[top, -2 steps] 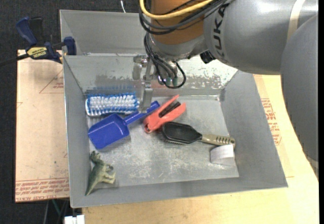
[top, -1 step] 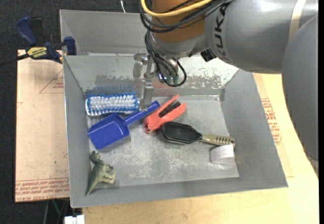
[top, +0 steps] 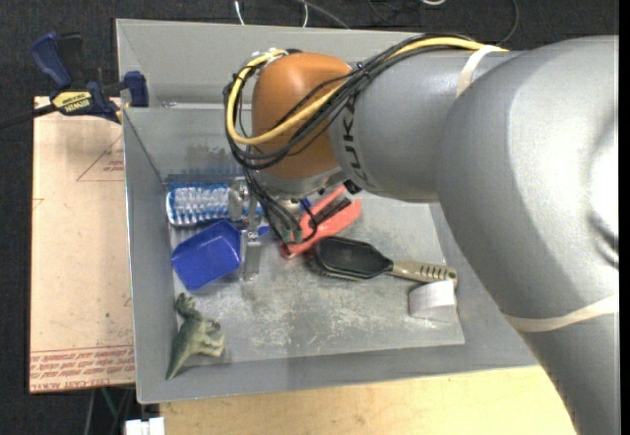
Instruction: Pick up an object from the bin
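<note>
My gripper [top: 267, 241] hangs under the orange wrist cover over the left middle of the bin. It stands open, with nothing between its fingers. One metal finger [top: 251, 251] comes down right beside the right edge of a blue block [top: 207, 259]. The other finger sits close to the left end of a red-orange clamp [top: 330, 219]. A blue ribbed, see-through item [top: 200, 204] lies just left of the gripper, behind the blue block. A black spoon-like tool [top: 349, 258] with a gold handle lies right of the gripper.
A green toy dinosaur [top: 195, 335] lies in the near left corner. A grey tape roll [top: 433, 297] rests at the near right. The big grey arm covers the right and back of the bin. Bare floor shows along the front.
</note>
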Controlling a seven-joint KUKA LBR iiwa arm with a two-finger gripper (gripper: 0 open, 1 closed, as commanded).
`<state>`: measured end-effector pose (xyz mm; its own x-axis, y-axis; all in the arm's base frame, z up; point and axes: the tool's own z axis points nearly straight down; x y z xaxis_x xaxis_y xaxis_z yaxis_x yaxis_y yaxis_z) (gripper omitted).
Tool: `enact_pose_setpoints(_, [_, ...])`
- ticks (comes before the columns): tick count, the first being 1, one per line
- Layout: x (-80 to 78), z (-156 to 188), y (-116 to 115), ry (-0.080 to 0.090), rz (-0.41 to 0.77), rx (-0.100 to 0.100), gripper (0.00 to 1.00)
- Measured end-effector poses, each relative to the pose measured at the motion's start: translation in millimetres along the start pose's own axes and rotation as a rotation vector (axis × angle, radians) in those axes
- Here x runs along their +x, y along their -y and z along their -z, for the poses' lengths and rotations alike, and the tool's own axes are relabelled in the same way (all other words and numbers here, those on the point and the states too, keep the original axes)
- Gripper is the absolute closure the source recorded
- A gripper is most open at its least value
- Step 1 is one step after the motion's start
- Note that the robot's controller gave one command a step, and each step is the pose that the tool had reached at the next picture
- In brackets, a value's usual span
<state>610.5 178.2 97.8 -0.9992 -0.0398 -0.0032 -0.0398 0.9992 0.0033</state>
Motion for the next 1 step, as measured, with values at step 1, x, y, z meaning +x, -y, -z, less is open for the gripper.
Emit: enact_pose_setpoints(1, [-5.5,58.7,14.5,0.012,-0.032,-0.002,0.00])
